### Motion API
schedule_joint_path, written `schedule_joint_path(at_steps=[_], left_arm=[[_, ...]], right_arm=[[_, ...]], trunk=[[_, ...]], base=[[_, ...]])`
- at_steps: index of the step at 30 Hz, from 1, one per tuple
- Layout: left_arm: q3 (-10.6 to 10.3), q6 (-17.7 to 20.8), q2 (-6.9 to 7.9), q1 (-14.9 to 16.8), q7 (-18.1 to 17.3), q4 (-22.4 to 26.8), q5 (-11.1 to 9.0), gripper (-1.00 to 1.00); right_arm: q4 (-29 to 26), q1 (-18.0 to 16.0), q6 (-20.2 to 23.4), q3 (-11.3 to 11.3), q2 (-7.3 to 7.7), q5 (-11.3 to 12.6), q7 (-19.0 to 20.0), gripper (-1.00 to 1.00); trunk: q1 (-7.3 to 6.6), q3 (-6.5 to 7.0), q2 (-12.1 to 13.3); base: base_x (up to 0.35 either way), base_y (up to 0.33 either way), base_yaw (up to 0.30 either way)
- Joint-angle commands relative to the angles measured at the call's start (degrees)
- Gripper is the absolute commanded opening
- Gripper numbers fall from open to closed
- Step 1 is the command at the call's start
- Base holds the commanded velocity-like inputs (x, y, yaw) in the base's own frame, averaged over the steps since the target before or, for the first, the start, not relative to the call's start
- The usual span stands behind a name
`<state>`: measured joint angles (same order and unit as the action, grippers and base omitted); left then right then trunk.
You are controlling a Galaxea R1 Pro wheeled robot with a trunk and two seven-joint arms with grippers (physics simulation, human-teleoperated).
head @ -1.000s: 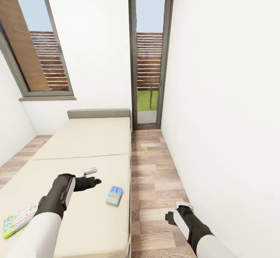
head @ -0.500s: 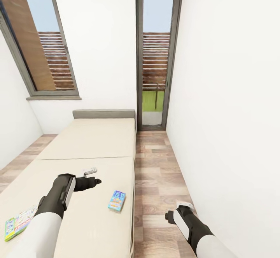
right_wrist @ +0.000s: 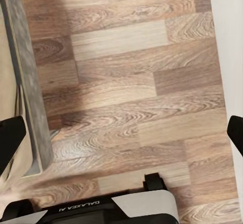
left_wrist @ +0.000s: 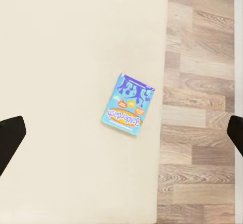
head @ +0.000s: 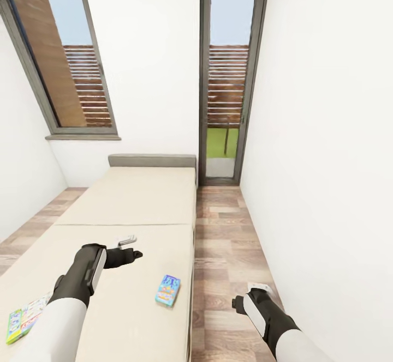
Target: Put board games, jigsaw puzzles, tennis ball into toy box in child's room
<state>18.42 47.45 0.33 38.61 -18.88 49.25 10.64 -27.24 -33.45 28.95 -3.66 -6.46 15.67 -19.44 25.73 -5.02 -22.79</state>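
Nearest, at the left edge of the head view, a green, yellow and red board game [head: 26, 317] lies flat on the beige mattress of the bed [head: 131, 209], partly behind the left arm's white sleeve. Low on the right, the right end effector [head: 250, 291] hangs over the wood-plank floor [head: 226, 253], beside the bed's right edge; its wrist view shows two dark fingertips [right_wrist: 10, 145] at opposite edges of the picture, spread wide with nothing between them, over bare planks and the dark grey bed frame [right_wrist: 30, 82].

A little farther, the small blue board game [head: 168, 290] lies flat near the mattress's right edge, close to the floor side. In the left wrist view the same blue board game [left_wrist: 128, 104] sits between the spread dark fingertips [left_wrist: 9, 138], well clear of both.

The left end effector [head: 126, 247] hovers above the mattress, left of and slightly beyond the blue box, its fingers apart and holding nothing.

Beyond, the mattress runs to a grey headboard [head: 152, 160] against the white far wall. A tall glazed door [head: 226, 78] stands right of the bed, and a window [head: 65, 62] sits on the left.
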Motion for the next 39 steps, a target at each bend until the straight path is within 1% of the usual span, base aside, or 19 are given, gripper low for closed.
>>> schedule_joint_path(at_steps=[1, 9, 16, 21, 30, 39], left_arm=[[0.15, 0.18, -0.05, 0.07, -0.54, 0.06, 0.61, 1.00], [0.13, 0.18, -0.04, 0.06, -0.55, 0.06, 0.61, 1.00], [0.13, 0.18, 0.01, 0.06, -0.55, 0.06, 0.61, 1.00], [0.13, 0.18, 0.02, 0.07, -0.55, 0.06, 0.61, 1.00], [0.13, 0.18, 0.02, 0.04, -0.55, 0.06, 0.61, 1.00], [0.13, 0.18, 0.02, 0.06, -0.55, 0.06, 0.61, 1.00]], right_arm=[[-0.10, -0.04, 0.23, -0.39, 0.05, 0.59, -0.51, 1.00], [-0.10, -0.04, 0.27, -0.39, 0.05, 0.62, -0.51, 1.00], [-0.07, -0.04, 0.36, -0.39, 0.12, 0.65, -0.32, 1.00], [-0.09, -0.04, 0.18, -0.36, 0.08, 0.64, -0.33, 1.00], [-0.10, -0.04, 0.15, -0.30, 0.13, 0.67, -0.25, 1.00], [-0.10, -0.04, 0.14, -0.33, 0.06, 0.65, -0.25, 1.00]], trunk=[[0.06, -0.13, -0.13], [0.06, -0.13, -0.13], [0.06, -0.17, -0.13], [0.06, -0.23, -0.13], [0.06, -0.25, -0.13], [0.06, -0.25, -0.13]], base=[[0.161, -0.076, 0.075], [0.169, -0.086, 0.072], [0.047, -0.033, 0.028], [0.034, -0.003, -0.147], [0.041, 0.000, -0.046], [0.049, 0.023, -0.195]])
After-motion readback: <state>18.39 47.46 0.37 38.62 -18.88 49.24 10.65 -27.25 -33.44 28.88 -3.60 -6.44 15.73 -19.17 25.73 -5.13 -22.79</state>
